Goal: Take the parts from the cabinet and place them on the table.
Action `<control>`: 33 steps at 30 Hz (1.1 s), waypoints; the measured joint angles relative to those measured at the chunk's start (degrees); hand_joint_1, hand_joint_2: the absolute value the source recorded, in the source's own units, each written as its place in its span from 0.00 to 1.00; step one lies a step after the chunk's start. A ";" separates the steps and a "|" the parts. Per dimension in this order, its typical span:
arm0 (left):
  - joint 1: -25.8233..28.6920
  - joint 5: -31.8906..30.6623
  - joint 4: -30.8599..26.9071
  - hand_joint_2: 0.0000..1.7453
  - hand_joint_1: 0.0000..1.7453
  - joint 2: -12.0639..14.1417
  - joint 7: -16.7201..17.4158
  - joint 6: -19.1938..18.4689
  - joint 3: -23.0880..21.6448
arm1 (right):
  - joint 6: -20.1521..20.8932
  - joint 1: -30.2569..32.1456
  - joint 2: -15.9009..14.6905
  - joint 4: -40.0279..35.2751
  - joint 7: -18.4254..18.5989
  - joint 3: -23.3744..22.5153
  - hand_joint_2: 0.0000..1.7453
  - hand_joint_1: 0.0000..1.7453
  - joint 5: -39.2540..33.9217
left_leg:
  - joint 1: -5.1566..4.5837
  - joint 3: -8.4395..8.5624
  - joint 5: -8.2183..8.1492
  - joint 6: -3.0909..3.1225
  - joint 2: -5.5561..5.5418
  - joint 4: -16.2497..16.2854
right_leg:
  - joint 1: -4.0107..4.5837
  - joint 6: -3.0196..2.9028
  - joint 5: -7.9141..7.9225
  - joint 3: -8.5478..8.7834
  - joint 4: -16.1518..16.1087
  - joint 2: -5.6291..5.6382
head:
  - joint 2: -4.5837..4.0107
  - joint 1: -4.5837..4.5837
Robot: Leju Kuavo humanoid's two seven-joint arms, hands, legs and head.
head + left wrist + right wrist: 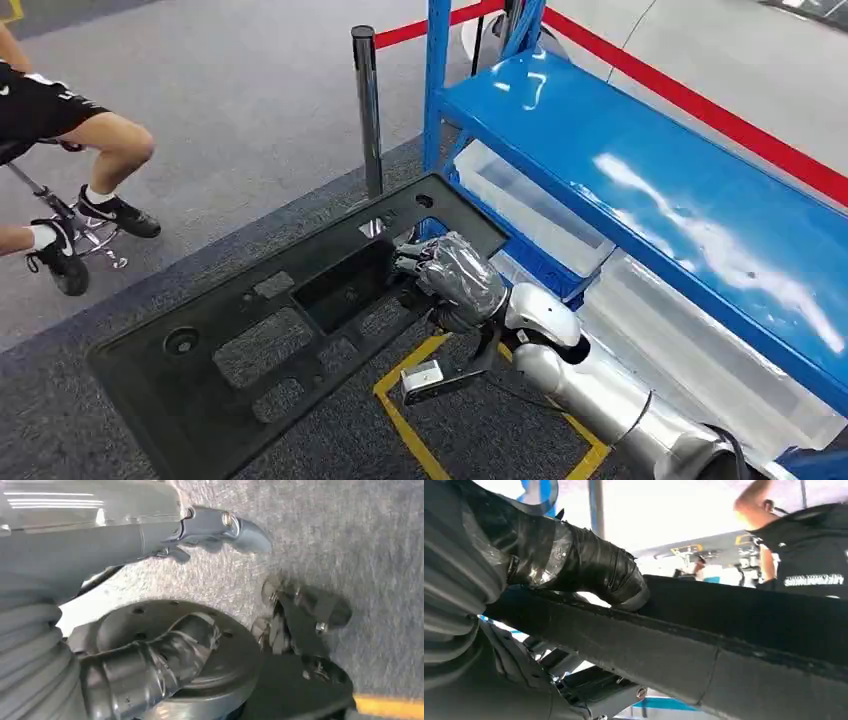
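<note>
A large black plastic panel point(250, 350) with several cutouts hangs tilted above the carpet, in front of the blue cabinet point(650, 170). My right hand point(455, 280) grips its near right edge. In the right wrist view the taped thumb point(589, 565) presses against the underside of the panel's edge point(734, 630), with the fingers over the top. My left hand point(155, 665) hangs over the grey carpet, its fingers point(225, 527) spread and nothing in it.
Clear bins point(530, 205) sit under the cabinet's blue shelf. A chrome post point(367, 110) with a red belt point(700, 105) stands just beyond the panel. A person point(60, 110) sits on a stool at the left. Yellow tape point(410, 430) marks the floor below my arm.
</note>
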 joint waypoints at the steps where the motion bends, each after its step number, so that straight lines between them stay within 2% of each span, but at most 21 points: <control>1: -0.04 0.00 0.00 1.00 0.00 0.11 -0.07 0.00 0.00 | -0.02 0.02 -0.02 0.00 -0.04 0.00 1.00 1.00 0.00 | 0.23 -1.97 -1.97 -0.42 0.76 4.11 | -0.01 0.01 -0.03 0.00 0.04 -0.83 | 0.00 -0.02; 3: -0.12 0.00 0.00 1.00 0.00 0.37 -0.13 0.02 0.02 | 0.00 0.23 -0.02 0.04 -0.04 0.00 1.00 1.00 0.00 | 0.76 -5.53 -4.31 -1.21 1.04 11.22 | -0.10 0.16 -0.21 -0.12 0.30 -2.64 | 0.00 -0.07; 4: -0.18 0.00 0.00 1.00 0.00 0.51 -0.13 0.02 0.02 | 0.00 0.26 -0.02 0.04 -0.07 0.00 1.00 1.00 0.00 | 1.04 -5.68 -3.64 -1.54 1.15 11.51 | -0.19 0.37 -0.35 -0.15 0.45 -3.61 | 0.00 -0.02; 6: -0.14 0.00 0.00 1.00 0.00 0.68 -0.13 0.02 0.02 | 0.00 0.23 0.00 0.02 -0.07 0.00 1.00 1.00 0.00 | 1.41 -1.58 0.85 -2.07 2.10 3.91 | -0.45 1.00 -0.78 -0.17 0.99 -5.22 | 0.00 -0.02; 7: -0.16 0.00 0.00 1.00 0.00 0.72 -0.13 0.02 0.00 | 0.00 0.19 0.00 0.02 -0.07 0.00 1.00 1.00 0.00 | 1.47 1.32 3.08 -2.17 3.32 -1.32 | -0.59 1.30 -1.08 -0.15 1.38 -5.87 | 0.00 -0.04; 8: -0.13 -0.02 0.00 1.00 0.00 0.70 -0.13 0.00 0.02 | 0.00 0.15 -0.02 0.02 -0.07 0.00 1.00 1.00 0.00 | 1.18 2.76 2.58 -2.09 6.21 -4.72 | -0.43 1.70 -1.37 -0.19 1.74 -6.36 | 0.00 -0.04; 9: -0.14 0.00 0.00 1.00 0.00 0.72 -0.13 0.00 0.02 | -0.02 0.10 -0.02 0.02 -0.07 0.00 1.00 1.00 0.00 | 0.83 2.84 2.93 -1.12 6.15 -4.84 | -0.07 2.03 -1.57 -0.43 2.19 -6.82 | 0.00 -0.03; 10: -0.12 -0.02 0.00 1.00 0.00 0.72 -0.13 -0.02 0.02 | -0.02 0.10 -0.02 0.02 -0.09 0.00 1.00 1.00 0.00 | 0.72 2.57 2.97 -0.21 4.98 -4.61 | -0.07 2.26 -1.47 -0.48 2.13 -7.15 | 0.02 -0.02; 13: 0.00 -0.02 0.00 1.00 0.00 0.72 -0.11 -0.02 0.02 | -0.02 0.06 0.20 0.00 -0.09 0.00 1.00 1.00 0.00 | 0.71 2.46 3.70 1.25 3.20 -5.28 | -0.28 3.26 -1.44 -0.43 2.04 -8.71 | 0.02 0.04; 15: -0.12 -0.04 0.00 1.00 0.00 0.61 -0.09 -0.07 0.02 | -0.02 0.07 0.15 0.04 -0.09 0.00 1.00 1.00 0.00 | 0.86 2.35 4.21 2.02 2.30 -5.75 | -0.78 3.45 -5.03 -1.96 6.21 -3.40 | 0.02 0.07; 17: -0.09 -0.02 0.00 1.00 0.00 0.57 -0.07 -0.09 0.02 | 0.00 0.29 0.11 0.13 -0.09 0.00 1.00 1.00 0.00 | 0.74 2.00 4.43 2.35 0.98 -5.65 | -0.75 3.53 -9.81 -6.30 15.91 -1.45 | 0.00 0.04; 18: -0.07 -0.02 0.00 1.00 0.00 0.55 -0.07 -0.11 0.00 | 0.00 0.43 0.11 0.18 -0.09 0.00 1.00 1.00 0.00 | 0.57 1.82 4.51 2.47 0.21 -5.54 | -0.74 3.51 -10.69 -7.91 19.30 -1.30 | 0.00 0.04; 20: 0.06 -0.02 0.00 1.00 0.00 0.55 -0.05 -0.15 0.02 | 0.00 0.59 0.11 0.28 -0.09 0.00 1.00 1.00 0.00 | 0.39 1.61 4.54 2.49 -1.44 -5.21 | -0.61 3.12 -8.62 -7.61 18.53 -1.12 | 0.00 0.06; 22: 0.12 -0.02 0.00 1.00 0.00 0.51 -0.04 -0.15 0.02 | 0.00 0.52 0.11 0.33 -0.09 0.00 1.00 1.00 0.00 | 0.31 1.67 4.58 2.40 -3.21 -4.87 | -0.60 2.48 -3.02 -2.80 8.54 0.24 | 0.00 0.04; 23: 0.11 -0.02 0.00 1.00 0.00 0.42 -0.04 -0.15 0.02 | 0.00 0.46 0.07 0.35 -0.09 0.00 1.00 1.00 0.00 | 0.37 1.56 4.61 2.32 -3.82 -4.78 | -0.62 2.12 -1.81 -1.06 4.22 2.84 | 0.00 0.07; 24: -0.03 -0.02 0.00 1.00 0.00 0.35 -0.04 -0.15 0.00 | 0.00 0.52 -0.11 0.42 -0.09 0.00 1.00 1.00 0.00 | 0.11 1.05 4.81 1.87 -4.44 -4.53 | -0.80 2.07 -2.30 -0.65 3.23 5.01 | 0.00 0.00; 26: 0.02 -0.04 0.00 1.00 0.00 0.35 -0.02 -0.15 0.02 | -0.02 0.44 -0.09 0.35 -0.11 0.00 1.00 1.00 0.00 | 0.75 0.41 5.27 1.11 -5.81 -4.63 | -0.45 2.15 -2.23 -0.80 2.91 3.84 | 0.00 0.02; 28: 0.26 -0.30 0.00 1.00 0.00 0.31 -0.30 0.28 0.02 | -0.02 0.26 0.07 0.35 -0.02 0.00 1.00 1.00 0.15 | 0.58 0.09 5.79 0.19 -7.42 -5.06 | -0.72 1.52 -1.74 -0.49 2.16 2.13 | 0.00 0.07; 30: 0.18 -1.36 0.00 1.00 0.00 0.37 -1.92 1.46 -0.11 | -0.02 -0.05 -0.07 0.37 1.23 -0.04 1.00 1.00 1.03 | 0.23 -1.17 3.33 -0.03 -1.70 -2.12 | -0.83 0.85 -1.15 -0.07 1.23 0.51 | 0.00 -0.18; 31: 0.08 -1.44 0.00 1.00 0.00 0.46 -2.23 1.55 -0.15 | 0.24 -0.24 -0.22 0.37 1.51 -0.31 1.00 1.00 1.03 | 0.34 -3.04 0.82 -0.37 0.17 2.06 | -0.59 0.79 -1.13 -0.16 1.25 -0.53 | 0.00 -0.13; 33: 0.05 -1.42 0.00 1.00 0.00 0.68 -2.32 1.55 -0.15 | 0.72 -0.33 -0.66 0.39 1.57 -0.96 1.00 1.00 1.01 | 0.72 -6.52 -2.59 -0.80 1.20 10.00 | -0.34 0.70 -1.21 -0.28 1.45 -2.49 | 0.00 -0.13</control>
